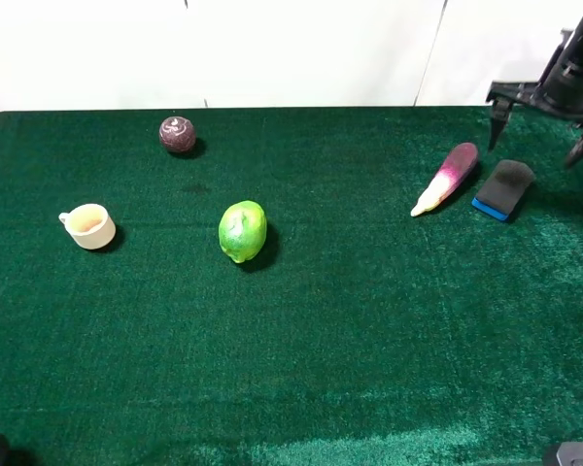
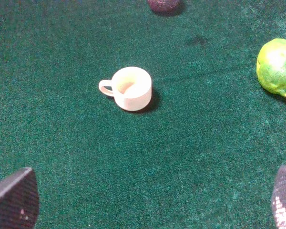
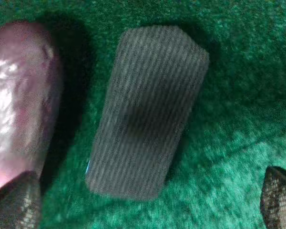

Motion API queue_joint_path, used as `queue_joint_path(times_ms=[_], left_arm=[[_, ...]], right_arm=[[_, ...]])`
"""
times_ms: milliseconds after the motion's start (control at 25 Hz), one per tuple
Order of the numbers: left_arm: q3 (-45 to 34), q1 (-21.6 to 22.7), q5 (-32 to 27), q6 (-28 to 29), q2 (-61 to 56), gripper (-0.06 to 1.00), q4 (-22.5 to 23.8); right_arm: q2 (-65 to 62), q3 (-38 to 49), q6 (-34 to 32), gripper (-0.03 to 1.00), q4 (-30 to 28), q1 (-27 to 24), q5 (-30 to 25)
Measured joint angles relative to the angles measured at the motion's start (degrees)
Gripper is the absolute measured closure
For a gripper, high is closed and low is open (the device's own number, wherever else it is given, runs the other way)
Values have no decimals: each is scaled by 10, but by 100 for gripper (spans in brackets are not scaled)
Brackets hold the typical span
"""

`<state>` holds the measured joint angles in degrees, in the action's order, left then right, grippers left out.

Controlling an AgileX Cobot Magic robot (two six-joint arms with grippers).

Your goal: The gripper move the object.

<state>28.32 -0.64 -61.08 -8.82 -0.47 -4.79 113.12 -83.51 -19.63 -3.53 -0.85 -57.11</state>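
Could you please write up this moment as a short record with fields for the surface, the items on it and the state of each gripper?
surface: green felt table
eraser: dark top, blue base, lying flat at far right, untouched
eggplant: purple and white, just left of the eraser, a narrow gap between them
lime: green, near the middle
cup: cream, upright, on the left
dark ball: far left-centre
right gripper: open, above the eraser, holding nothing
left gripper: open, holding nothing, the cup ahead of it
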Motion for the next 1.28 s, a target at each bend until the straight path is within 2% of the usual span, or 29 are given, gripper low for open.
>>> queue_joint_path(times_ms=[680, 1040, 1280], left_arm=[[0, 0, 0, 0, 0, -5, 0], [0, 0, 0, 0, 0, -5, 0], [0, 0, 0, 0, 0, -5, 0]], right_arm=[[-172, -2, 66, 28, 63, 0, -122], [-256, 0, 81, 28, 97, 0, -125], [-323, 52, 87, 28, 101, 0, -125]])
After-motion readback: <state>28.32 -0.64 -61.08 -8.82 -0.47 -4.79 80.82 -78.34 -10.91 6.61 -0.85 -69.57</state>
